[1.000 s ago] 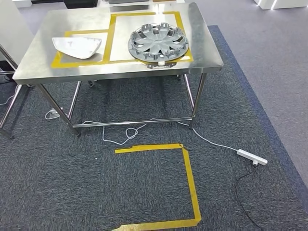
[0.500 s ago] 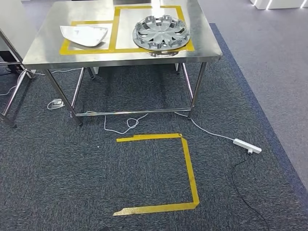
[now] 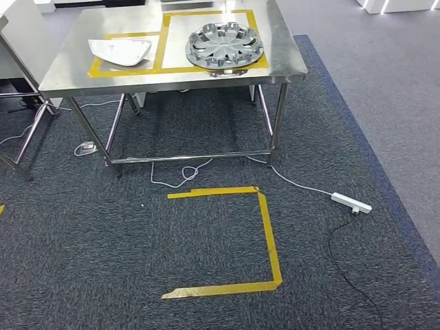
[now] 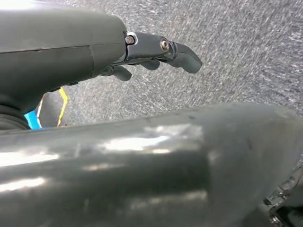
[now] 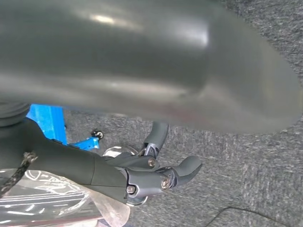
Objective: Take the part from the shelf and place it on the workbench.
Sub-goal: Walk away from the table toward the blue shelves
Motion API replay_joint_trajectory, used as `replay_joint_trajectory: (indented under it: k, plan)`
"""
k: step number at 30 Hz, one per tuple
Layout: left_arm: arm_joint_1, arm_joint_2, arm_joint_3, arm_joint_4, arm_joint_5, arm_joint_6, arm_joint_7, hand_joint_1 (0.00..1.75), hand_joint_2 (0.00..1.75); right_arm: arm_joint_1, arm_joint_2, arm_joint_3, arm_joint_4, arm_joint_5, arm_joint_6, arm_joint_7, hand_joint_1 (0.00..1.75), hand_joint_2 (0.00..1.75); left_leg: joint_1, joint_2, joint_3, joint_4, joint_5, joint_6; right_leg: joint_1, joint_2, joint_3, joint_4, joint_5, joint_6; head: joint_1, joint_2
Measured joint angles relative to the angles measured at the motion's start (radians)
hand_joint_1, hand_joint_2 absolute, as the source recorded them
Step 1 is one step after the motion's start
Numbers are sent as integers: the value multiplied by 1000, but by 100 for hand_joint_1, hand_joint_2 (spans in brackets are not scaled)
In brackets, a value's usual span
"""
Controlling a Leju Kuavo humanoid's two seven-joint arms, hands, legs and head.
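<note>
Wheel cover (image 3: 225,45) and white panel (image 3: 119,50) are lying on the workbench (image 3: 67,75), each inside a yellow-tape box marking its drop zone. Left hand (image 4: 157,54) and right hand (image 5: 157,172) are hanging at carpet (image 3: 207,240) level, fingers loosely spread, holding nothing.

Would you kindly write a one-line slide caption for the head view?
Steel workbench carrying a hubcap and white part in yellow-taped zones, above a taped floor square.
</note>
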State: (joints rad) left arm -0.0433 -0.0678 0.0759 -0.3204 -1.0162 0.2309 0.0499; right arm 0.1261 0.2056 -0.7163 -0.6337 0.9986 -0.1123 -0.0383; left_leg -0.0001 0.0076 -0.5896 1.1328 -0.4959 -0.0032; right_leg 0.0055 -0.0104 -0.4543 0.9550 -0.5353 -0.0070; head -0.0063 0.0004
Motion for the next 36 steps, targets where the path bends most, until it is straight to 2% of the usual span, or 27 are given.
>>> replay_joint_trajectory:
  k: [1,2,3,4,7,10,17,29,33,35,36]
  plan:
    - [0,1,0,-1,1,0,0,0,0,-2,1,-3,1,1,2,-2,0,0,-3,-1,38,-64,17,11,2,0,0,2,2,2,1,0]
    - [1,2,0,-3,2,0,0,0,0,-4,3,-7,2,3,5,-5,0,0,-7,-2,62,-108,25,19,2,-1,-2,3,4,5,1,0]
    - [1,4,0,-4,4,0,0,0,0,-6,4,-11,4,6,7,-8,0,0,-10,-2,72,-130,26,25,1,-1,-5,4,6,9,1,0]
    - [2,3,0,-5,6,0,1,0,0,-8,5,-16,5,9,9,-11,0,0,-11,-1,74,-141,26,26,2,-1,-7,6,7,11,0,0]
    - [2,2,0,-8,9,-1,2,0,0,-14,6,-29,10,21,13,-22,0,0,-12,0,71,-159,25,18,2,-2,-18,9,10,8,0,0]
    - [2,1,0,-10,11,-2,2,0,0,-21,6,-42,17,28,14,-31,0,0,-14,0,68,-158,24,18,0,-2,-28,6,12,10,0,0]
    - [1,-1,-1,-11,17,-6,2,0,0,-30,6,-63,40,34,25,-45,0,0,-17,0,65,-156,28,26,-4,-1,-31,3,20,22,0,0]
    - [1,1,-3,-11,17,-8,3,0,0,-50,5,-92,103,72,18,-53,0,0,-16,0,65,-155,30,27,-4,-2,-32,4,21,23,0,0]
    - [1,4,-4,-11,17,-8,3,0,0,-56,5,-94,115,100,1,-55,0,0,-21,0,60,-148,27,37,-7,-5,-28,3,24,31,-1,0]
    - [1,4,-6,-11,18,-8,3,0,0,-58,5,-94,116,112,-4,-56,0,0,-17,-3,60,-159,35,43,-5,-7,-25,5,21,35,-1,0]
    - [1,3,-8,-11,18,-8,3,0,0,-59,4,-94,117,117,-7,-58,0,0,-13,-6,61,-166,40,47,-4,-5,-31,17,10,38,1,0]
